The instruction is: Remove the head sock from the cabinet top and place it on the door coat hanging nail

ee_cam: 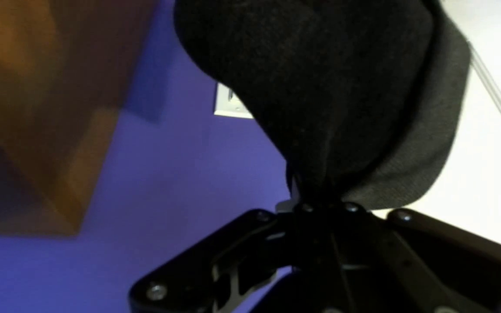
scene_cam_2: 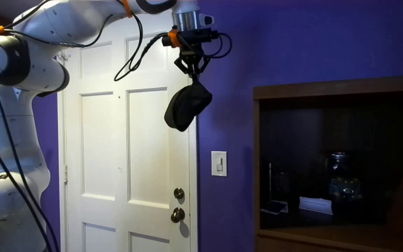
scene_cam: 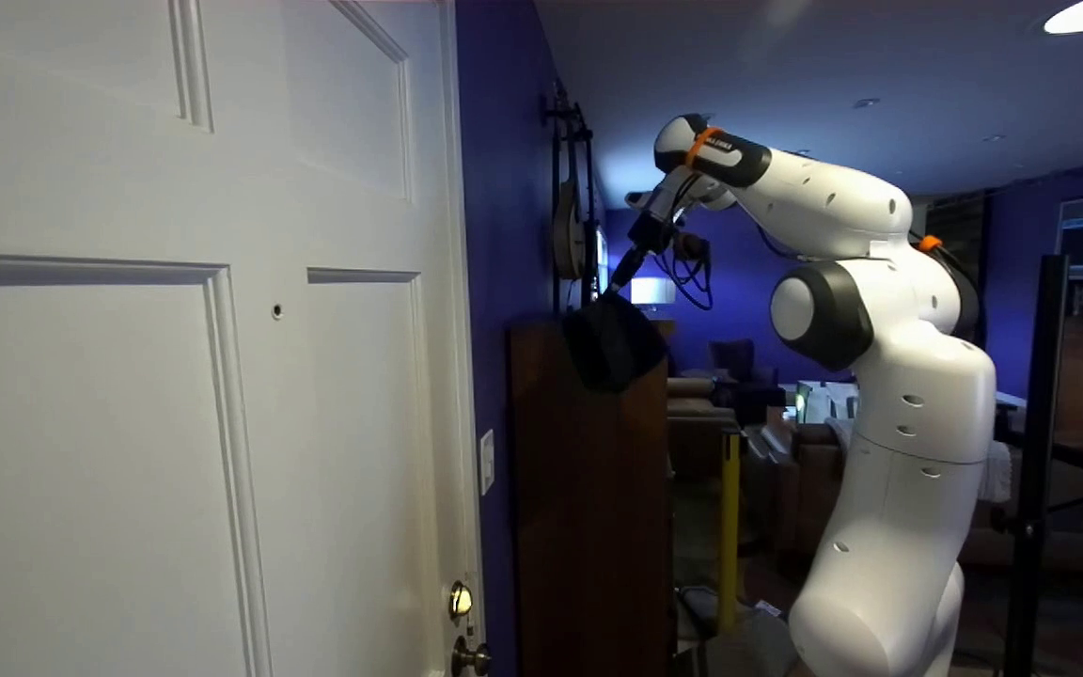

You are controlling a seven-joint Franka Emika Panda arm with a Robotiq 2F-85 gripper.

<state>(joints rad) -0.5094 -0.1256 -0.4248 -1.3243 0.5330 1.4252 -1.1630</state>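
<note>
Hanging in midair, the black head sock [scene_cam_2: 187, 106] is pinched at its top by the tool [scene_cam_2: 193, 75], clamped together on the cloth (gathered narrow there in the wrist view). Behind it in an exterior view are the white door [scene_cam_2: 98, 147] and purple wall [scene_cam_2: 292, 45]; the wooden cabinet [scene_cam_2: 341, 87] stands apart.

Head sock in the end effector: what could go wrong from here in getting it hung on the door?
The head sock hangs from the end effector by one pinched end, so it may slip or swing. It also covers much of the wrist view, possibly hiding the hanging spot on the door. The cable looping loosely beside the end effector might snag.
</note>
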